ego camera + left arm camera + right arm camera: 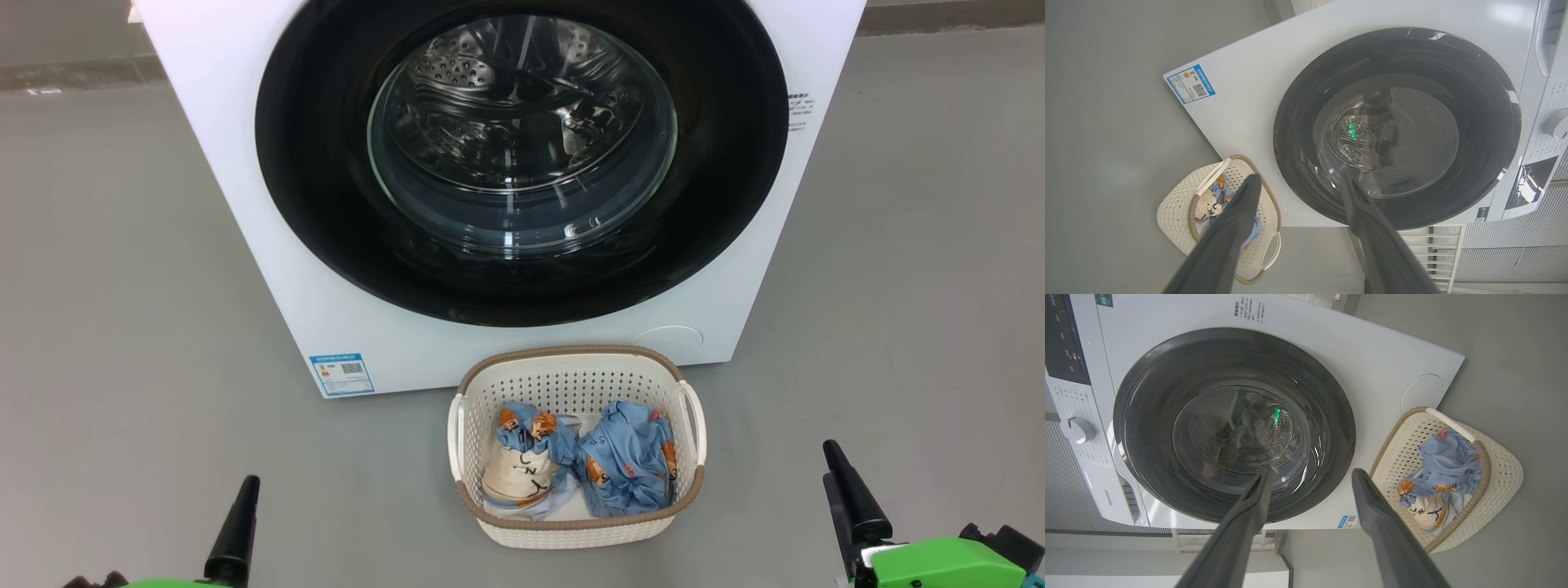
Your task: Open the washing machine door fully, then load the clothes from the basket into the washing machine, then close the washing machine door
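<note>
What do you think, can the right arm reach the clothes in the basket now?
Probably yes: the basket has no lid, the clothes lie uncovered in it, and only floor lies between it and the open right pincer.

washing machine [384, 343]: one
washing machine door [314, 163]: one
basket [571, 384]: one
clothes [629, 465]: two bundles
blue label [341, 373]: one
</note>
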Controlling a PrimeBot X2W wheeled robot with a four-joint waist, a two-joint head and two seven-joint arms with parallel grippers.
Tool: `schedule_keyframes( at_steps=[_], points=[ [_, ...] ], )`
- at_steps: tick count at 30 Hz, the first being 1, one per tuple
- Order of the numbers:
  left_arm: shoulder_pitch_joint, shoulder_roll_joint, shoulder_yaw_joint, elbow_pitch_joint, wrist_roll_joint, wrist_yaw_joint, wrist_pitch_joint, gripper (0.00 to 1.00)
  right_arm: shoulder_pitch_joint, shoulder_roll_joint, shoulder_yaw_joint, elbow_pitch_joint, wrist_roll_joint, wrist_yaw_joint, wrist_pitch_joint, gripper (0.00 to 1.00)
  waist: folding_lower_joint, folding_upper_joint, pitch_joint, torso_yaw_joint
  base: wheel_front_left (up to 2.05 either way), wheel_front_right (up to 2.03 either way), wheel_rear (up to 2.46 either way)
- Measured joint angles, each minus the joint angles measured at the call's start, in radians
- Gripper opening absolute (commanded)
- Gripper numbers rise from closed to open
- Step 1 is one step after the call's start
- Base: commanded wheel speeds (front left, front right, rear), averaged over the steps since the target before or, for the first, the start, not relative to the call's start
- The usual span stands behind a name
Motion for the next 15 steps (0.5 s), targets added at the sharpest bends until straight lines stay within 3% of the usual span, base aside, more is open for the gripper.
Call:
schedule_keyframes(
  at_steps=[15],
  points=[
    [0.000, 0.012, -0.006, -0.013, 0.208, 0.000, -0.040, 1.00, -0.021, -0.014, 0.026, 0.018, -0.210, 0.000, -0.043, 1.00, 0.0000, 0.0000, -0.002, 0.001, 0.00, 0.00, 0.00]
  ],
)
